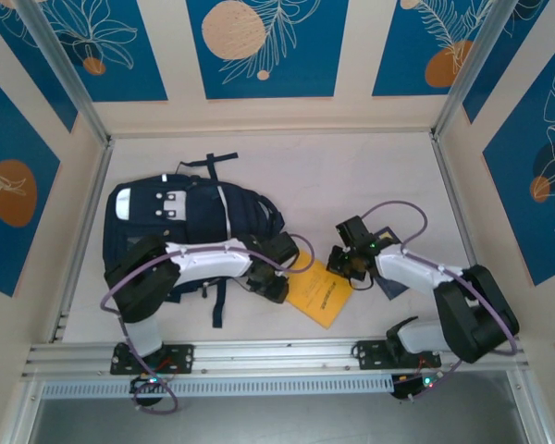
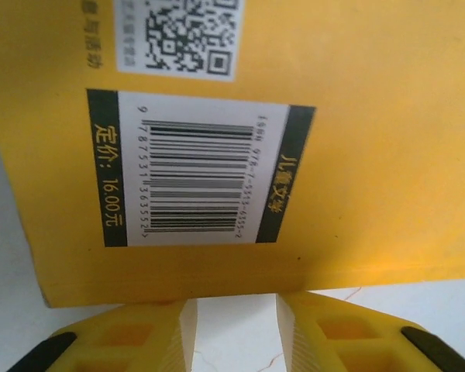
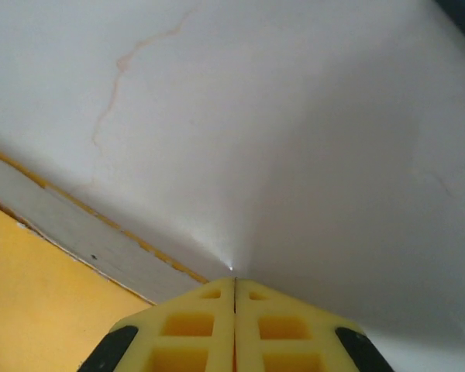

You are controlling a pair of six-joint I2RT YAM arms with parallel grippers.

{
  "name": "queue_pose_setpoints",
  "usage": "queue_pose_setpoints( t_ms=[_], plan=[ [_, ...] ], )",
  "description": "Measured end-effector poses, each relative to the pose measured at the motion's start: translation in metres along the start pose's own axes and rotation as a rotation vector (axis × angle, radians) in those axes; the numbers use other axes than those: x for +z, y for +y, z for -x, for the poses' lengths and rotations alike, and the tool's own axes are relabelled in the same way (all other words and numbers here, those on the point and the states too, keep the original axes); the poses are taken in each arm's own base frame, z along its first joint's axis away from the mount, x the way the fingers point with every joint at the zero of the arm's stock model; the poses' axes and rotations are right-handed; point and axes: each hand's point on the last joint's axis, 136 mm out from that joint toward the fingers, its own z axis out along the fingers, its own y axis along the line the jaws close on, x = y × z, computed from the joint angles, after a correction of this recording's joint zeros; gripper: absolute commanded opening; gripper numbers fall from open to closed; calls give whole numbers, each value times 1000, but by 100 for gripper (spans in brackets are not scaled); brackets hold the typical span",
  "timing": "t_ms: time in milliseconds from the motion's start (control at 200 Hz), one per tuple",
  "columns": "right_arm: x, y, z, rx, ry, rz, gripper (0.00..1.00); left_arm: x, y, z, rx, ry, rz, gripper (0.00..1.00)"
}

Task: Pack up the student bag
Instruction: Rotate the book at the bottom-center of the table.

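Seen from above, the student bag [image 1: 166,217] lay flat on the left half of the white table [image 1: 370,176]. Our left arm reached across its lower edge. A thin yellow book [image 1: 326,294] lay just beside the bag's right side, between our two arms.

On the left wrist camera, our left gripper [image 2: 231,310] was partly open with only bare table showing in the gap, so it held nothing. The book's back cover and its barcode [image 2: 194,177] lay just beyond the fingertips, and the near edge almost met them.

On the right wrist camera, our right gripper [image 3: 234,283] was pressed fully closed and gripped nothing. Its tip rested at the tabletop, just beside the book's page edge.

We judged the step in hand to be picking up the book so it could go into the bag. The book was thin and lay flat, so we thought a straight pinch from above would slip. A better move would be to open the left fingers wider and keep them low and square to the near edge. One finger could then slide under the cover while the closed right tip braced the far side to stop the book sliding. We could not tell from above whether the bag's zip was open, and that needed checking before any lift.
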Motion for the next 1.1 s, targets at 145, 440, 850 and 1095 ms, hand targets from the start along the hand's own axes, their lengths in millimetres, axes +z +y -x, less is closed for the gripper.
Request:
queue_pose_setpoints(
  t_ms=[145, 440, 850, 1095],
  plan=[
    [-6, -3, -12, 8, -4, 16, 16, -1, 7, 4, -5, 29, 15, 45],
    [-14, -6, -37, 19, 46, 15, 40, -10, 28, 49, -104, -56, -25, 50],
    [-49, 1, -25, 73, -47, 117, 47, -39, 11, 69, -99, -213, -112, 57],
    [-25, 13, -30, 90, 73, 180, 49, -24, 13, 45, -140, -187, -163, 59]
  ],
)
